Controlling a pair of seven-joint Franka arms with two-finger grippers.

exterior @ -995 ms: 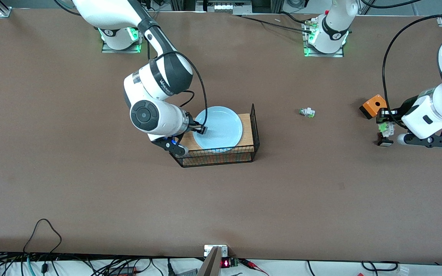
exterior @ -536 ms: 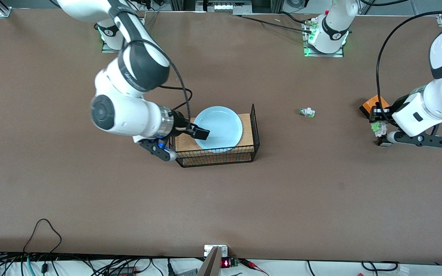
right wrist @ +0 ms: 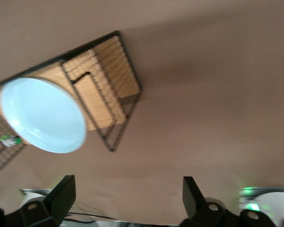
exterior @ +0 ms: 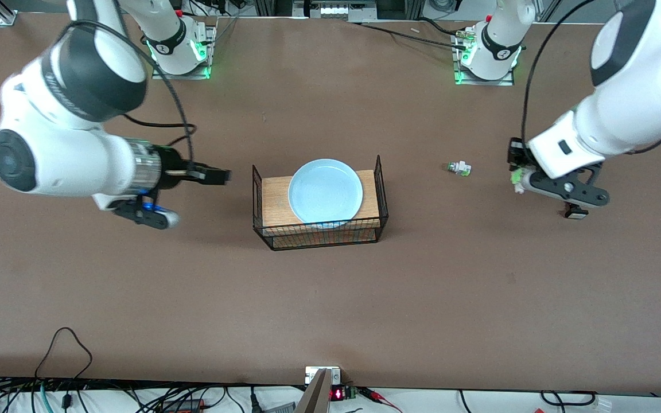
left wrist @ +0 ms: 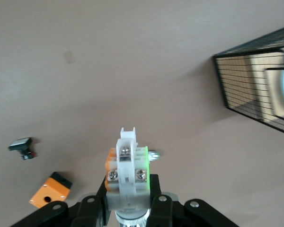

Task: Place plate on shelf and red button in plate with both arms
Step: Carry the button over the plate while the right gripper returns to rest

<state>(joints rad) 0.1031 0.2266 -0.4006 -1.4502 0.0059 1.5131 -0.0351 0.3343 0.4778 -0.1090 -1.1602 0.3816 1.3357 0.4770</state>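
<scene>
The pale blue plate (exterior: 325, 191) lies flat on the wooden board inside the wire basket (exterior: 377, 183); the right wrist view shows the plate (right wrist: 42, 116) too. My right gripper (exterior: 218, 174) is open and empty, clear of the basket on the side toward the right arm's end; its open jaws (right wrist: 128, 189) frame bare table. My left gripper (exterior: 517, 172) is shut on the red button (left wrist: 127, 165), a white part with green and orange sides. Its cap end is hidden between the fingers. The gripper hangs over the table toward the left arm's end.
A white part with a green tip (exterior: 459, 167) lies on the table between the basket and my left gripper. A black part with a white face (exterior: 575, 213) lies under the left arm. The left wrist view shows an orange box (left wrist: 49, 190) beside that black part (left wrist: 22, 146).
My right gripper has opened, left the plate on the board and pulled out of the basket toward the right arm's end. The left gripper has risen with the button and moved toward the basket.
</scene>
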